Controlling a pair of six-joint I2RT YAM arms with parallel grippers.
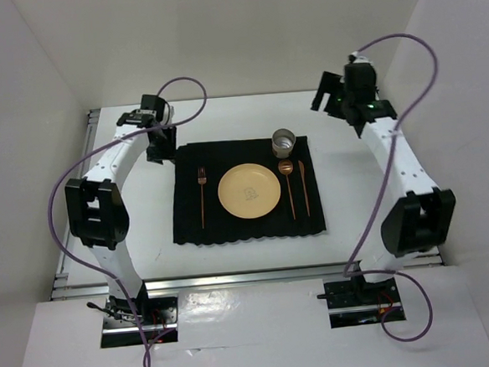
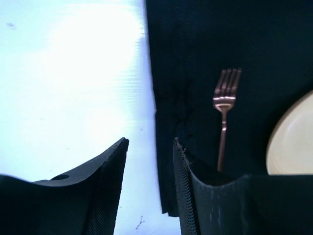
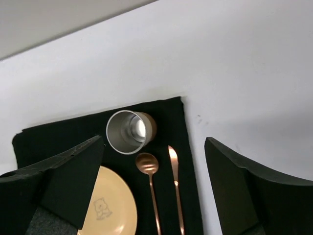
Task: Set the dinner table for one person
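The white dinner table [image 1: 147, 228] carries a black cloth mat [image 1: 247, 221]. On the mat lie a yellow plate [image 1: 249, 191], a copper fork [image 1: 202, 195] left of it, and a copper spoon [image 1: 288, 185] and knife [image 1: 302, 184] right of it. A metal cup [image 1: 284, 142] stands at the mat's far right. My left gripper [image 1: 156, 148] is open and empty, low over the mat's far left corner [image 2: 195, 58], with the fork [image 2: 224, 112] to its right. My right gripper [image 1: 324, 92] is open and empty, raised beyond the mat's far right; it looks down on the cup [image 3: 128, 131], spoon [image 3: 149, 171] and knife [image 3: 174, 181].
A silver metal rail [image 1: 251, 275] runs along the table's near edge. White walls enclose the table on three sides. Purple cables loop from both arms. The plate's rim [image 2: 293, 142] shows at the right in the left wrist view.
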